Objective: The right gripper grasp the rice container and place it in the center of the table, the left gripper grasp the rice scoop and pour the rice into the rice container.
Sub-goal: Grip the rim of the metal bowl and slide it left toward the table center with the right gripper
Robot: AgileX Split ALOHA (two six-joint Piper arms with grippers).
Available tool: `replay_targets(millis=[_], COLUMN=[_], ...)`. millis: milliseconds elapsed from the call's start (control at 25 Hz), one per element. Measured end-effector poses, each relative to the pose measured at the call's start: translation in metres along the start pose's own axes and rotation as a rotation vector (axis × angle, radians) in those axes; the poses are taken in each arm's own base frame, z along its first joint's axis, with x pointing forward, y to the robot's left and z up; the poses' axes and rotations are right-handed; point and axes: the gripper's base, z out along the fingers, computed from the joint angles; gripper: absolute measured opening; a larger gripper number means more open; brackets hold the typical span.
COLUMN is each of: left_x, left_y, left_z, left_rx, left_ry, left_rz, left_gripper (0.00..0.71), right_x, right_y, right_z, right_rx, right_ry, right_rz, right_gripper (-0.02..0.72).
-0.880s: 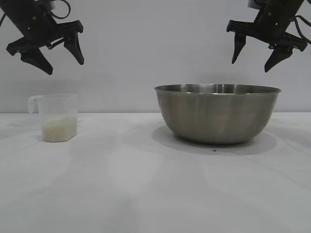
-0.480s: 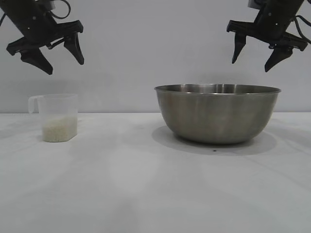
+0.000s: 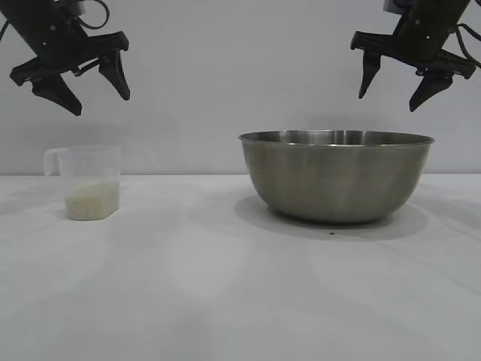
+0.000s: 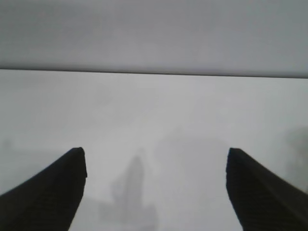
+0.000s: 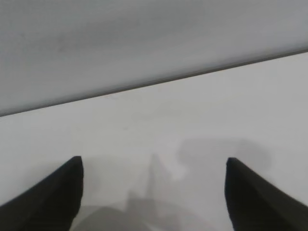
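High above the plain white flat table [image 3: 225,301], the right gripper [image 3: 406,79], a black two-fingered claw, hangs with pointed fingers spread wide and empty over the rice container [image 3: 336,177], a large round stainless-steel bowl standing toward the table's right edge. Its thin rim looks the only place to pinch; the brushed steel is stiff, probably slippery and fairly light. Near the left edge, the left gripper [image 3: 86,84], equally agape and empty, hovers above the rice scoop [image 3: 89,182], a small clear plastic cup holding white rice [image 3: 92,201]; its side handle suits grasping.

No visible change; nothing moved since earlier.
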Motion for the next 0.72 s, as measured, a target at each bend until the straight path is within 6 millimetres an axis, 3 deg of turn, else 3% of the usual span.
replay_targets(millis=[320, 720], left_x=[0.000, 0.000], left_y=[0.000, 0.000], left_z=[0.000, 0.000], left_rx=[-0.003, -0.004], left_ry=[0.001, 0.002], left_rz=[0.009, 0.011], left_gripper=[0.550, 0.550], right_x=[0.006, 0.023], right_y=[0.002, 0.009], right_z=[-0.040, -0.052], right_rx=[0.034, -0.047], right_ry=[0.153, 0.358], right_rz=[-0.072, -0.100], right_gripper=[0.543, 0.543])
